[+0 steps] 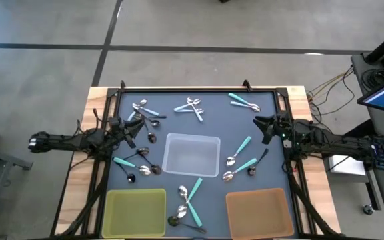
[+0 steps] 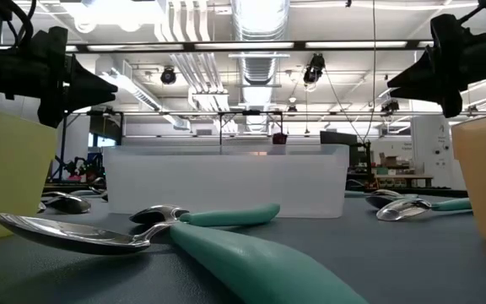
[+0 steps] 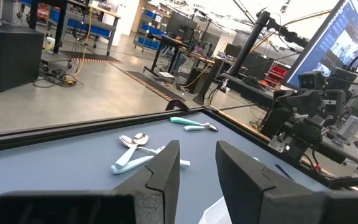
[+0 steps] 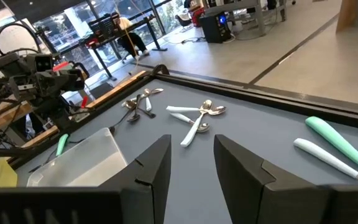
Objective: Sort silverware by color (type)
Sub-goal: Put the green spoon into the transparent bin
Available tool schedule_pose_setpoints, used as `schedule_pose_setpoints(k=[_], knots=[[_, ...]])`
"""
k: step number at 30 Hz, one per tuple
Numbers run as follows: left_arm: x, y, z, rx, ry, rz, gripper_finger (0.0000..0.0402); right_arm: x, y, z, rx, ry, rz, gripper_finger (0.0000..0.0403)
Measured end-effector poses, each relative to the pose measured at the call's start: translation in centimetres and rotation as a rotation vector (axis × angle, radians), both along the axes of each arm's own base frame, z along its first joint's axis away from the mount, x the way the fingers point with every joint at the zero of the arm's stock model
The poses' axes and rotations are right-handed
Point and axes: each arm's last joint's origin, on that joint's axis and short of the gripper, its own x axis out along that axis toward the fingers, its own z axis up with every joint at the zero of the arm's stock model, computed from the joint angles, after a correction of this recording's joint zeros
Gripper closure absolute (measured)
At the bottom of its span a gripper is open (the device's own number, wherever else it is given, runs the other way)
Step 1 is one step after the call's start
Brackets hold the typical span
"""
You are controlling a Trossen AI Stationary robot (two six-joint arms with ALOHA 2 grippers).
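Dark mat (image 1: 199, 130) carries spoons (image 1: 193, 105) scattered all round clear bin (image 1: 192, 155), none sorted. Left gripper (image 1: 134, 125), part open and empty, hangs left of bin, nearest the spoon cluster (image 1: 145, 112) just beyond it. Right gripper (image 1: 264, 127), likewise empty, hangs right of bin above teal spoon (image 1: 239, 151), which lies diagonal.

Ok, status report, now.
Left gripper and right gripper open, empty, above mat. Spoons scattered, unsorted. Clear bin, yellow bin, brown bin hold nothing. Nothing blocking.
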Motion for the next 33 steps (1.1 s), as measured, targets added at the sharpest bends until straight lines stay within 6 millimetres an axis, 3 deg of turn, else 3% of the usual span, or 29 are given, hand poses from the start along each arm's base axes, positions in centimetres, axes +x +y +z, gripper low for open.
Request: schedule_pose_setpoints(k=[3, 6, 13, 29, 33], knots=[[0.00, 0.00, 0.01, 0.000, 0.000, 0.000, 0.0314, 0.00, 0.00, -0.02, -0.039, 0.025, 0.009, 0.0289], [0.00, 0.00, 0.01, 0.000, 0.000, 0.000, 0.0314, 0.06, -0.05, 0.04, 0.031, -0.023, -0.020, 0.0289], [0.00, 0.00, 0.00, 0.000, 0.000, 0.000, 0.0314, -0.20, -0.57, -0.14, 0.199, -0.146, -0.275, 0.0289], [0.00, 0.00, 0.00, 0.000, 0.000, 0.000, 0.0314, -0.11, -0.59, -0.14, 0.213, -0.156, -0.277, 0.0289], [0.00, 0.00, 0.00, 0.000, 0.000, 0.000, 0.0314, 0.06, -0.45, -0.18, 0.206, -0.128, -0.208, 0.0289]])
